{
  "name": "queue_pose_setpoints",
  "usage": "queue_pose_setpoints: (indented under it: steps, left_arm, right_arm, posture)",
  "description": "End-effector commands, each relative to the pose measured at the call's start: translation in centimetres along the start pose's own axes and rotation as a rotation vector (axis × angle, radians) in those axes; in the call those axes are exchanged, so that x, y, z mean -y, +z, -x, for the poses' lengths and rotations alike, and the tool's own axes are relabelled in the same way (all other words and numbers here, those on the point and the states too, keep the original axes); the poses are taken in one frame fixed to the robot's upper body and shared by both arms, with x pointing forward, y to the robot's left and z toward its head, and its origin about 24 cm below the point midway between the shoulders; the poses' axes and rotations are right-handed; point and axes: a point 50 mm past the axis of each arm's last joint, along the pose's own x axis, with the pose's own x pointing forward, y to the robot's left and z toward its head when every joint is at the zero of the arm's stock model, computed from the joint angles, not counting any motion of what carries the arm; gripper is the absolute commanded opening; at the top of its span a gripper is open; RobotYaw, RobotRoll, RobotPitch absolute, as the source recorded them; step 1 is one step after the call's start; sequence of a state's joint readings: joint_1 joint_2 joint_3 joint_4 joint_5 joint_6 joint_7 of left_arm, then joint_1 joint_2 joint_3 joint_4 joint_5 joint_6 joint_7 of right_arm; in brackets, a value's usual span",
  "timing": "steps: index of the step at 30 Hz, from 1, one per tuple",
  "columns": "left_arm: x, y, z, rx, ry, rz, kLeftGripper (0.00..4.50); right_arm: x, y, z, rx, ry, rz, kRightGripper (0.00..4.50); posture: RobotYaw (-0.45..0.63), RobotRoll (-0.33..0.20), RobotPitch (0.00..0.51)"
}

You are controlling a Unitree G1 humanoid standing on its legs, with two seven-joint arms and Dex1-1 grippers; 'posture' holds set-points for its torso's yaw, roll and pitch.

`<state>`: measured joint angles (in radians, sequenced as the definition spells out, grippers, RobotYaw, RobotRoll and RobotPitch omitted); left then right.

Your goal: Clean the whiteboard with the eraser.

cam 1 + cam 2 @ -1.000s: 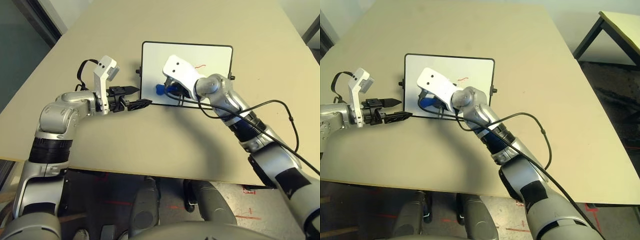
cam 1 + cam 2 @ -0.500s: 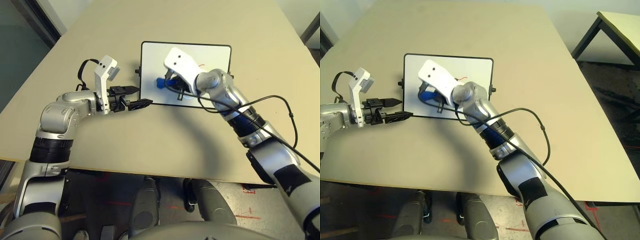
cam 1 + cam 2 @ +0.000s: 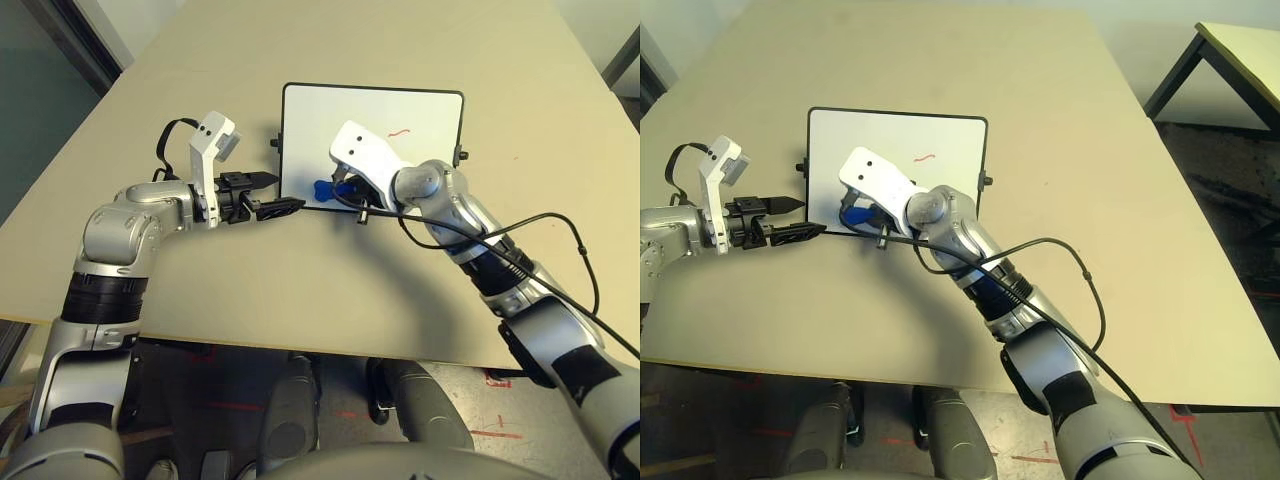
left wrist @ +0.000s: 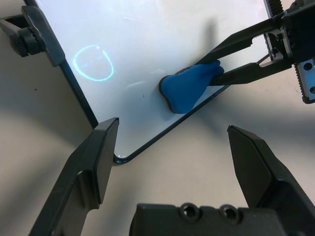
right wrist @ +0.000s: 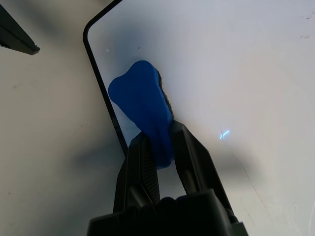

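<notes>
While wiping near the board's near-left corner, looks mid-task from the head views: right gripper (image 3: 335,188) clamped on the eraser (image 3: 322,188), pressed to the whiteboard (image 3: 372,115) close to its near edge; a short red squiggle (image 3: 400,131) left on the far-right part of the surface, not yet reached. Lies flat on the tan table (image 3: 300,290), that board, with a small black knob (image 3: 276,143) on its left short side. Held just off that left edge, near the corner, the left gripper (image 3: 272,194), fingers apart and touching nothing. Seen along the left wrist: blue block down on the white surface just inside the near edge, pinched at its rear by two slim black fingers (image 4: 236,37); own two fingers (image 4: 96,157) spread wide over the bare table beside the corner; a round bluish glare spot on the white, cannot tell whether ink. Seen along the right wrist: jaws shut tight around the block's narrow waist, its dark felt underside against the board next to the black frame (image 5: 101,78); a few faint specks further across. Judged partly done: near-left area looks clean, squiggle and specks left to wipe.
</notes>
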<state>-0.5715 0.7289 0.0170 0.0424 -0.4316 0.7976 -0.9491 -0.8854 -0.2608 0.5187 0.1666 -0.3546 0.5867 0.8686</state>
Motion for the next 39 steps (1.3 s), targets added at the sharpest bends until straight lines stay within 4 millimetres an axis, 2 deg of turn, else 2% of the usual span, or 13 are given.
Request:
queue_pose_setpoints:
  steps: [1, 5, 9, 21, 25, 31, 39]
  left_arm:
    - [0.1, -0.2, -0.3, -0.012, -0.013, -0.004, 4.50]
    - [0.1, -0.2, -0.4, -0.010, -0.014, -0.007, 4.50]
    - [0.0, -0.1, -0.5, -0.010, -0.017, -0.010, 4.50]
    - [-0.2, 0.5, -1.2, -0.008, -0.041, -0.025, 4.50]
    - [-0.3, 0.6, -1.5, -0.009, -0.049, -0.029, 4.50]
    - [-0.3, 0.7, -1.7, -0.010, -0.058, -0.033, 4.50]
    - [-0.3, 0.7, -1.5, -0.013, -0.056, -0.036, 4.50]
  right_arm:
    - [1.1, -0.6, 0.2, -0.020, -0.051, -0.051, 0.56]
    - [4.1, -1.0, 1.8, -0.012, -0.192, -0.121, 0.56]
    - [5.4, -2.8, 3.2, -0.053, -0.266, -0.175, 0.56]
    - [6.0, -8.2, 8.4, -0.190, -0.422, -0.310, 0.56]
    - [6.1, -9.7, 9.5, -0.239, -0.449, -0.318, 0.55]
    - [6.0, -9.9, 9.7, -0.253, -0.447, -0.309, 0.55]
    - [4.7, -7.4, 7.0, -0.177, -0.366, -0.280, 0.55]
  posture:
    - [-0.06, 0.000, 0.162]
    - [-0.07, 0.000, 0.152]
    - [-0.08, 0.000, 0.151]
    - [-0.12, 0.000, 0.146]
    - [-0.13, 0.000, 0.146]
    - [-0.13, 0.000, 0.147]
    - [-0.12, 0.000, 0.149]
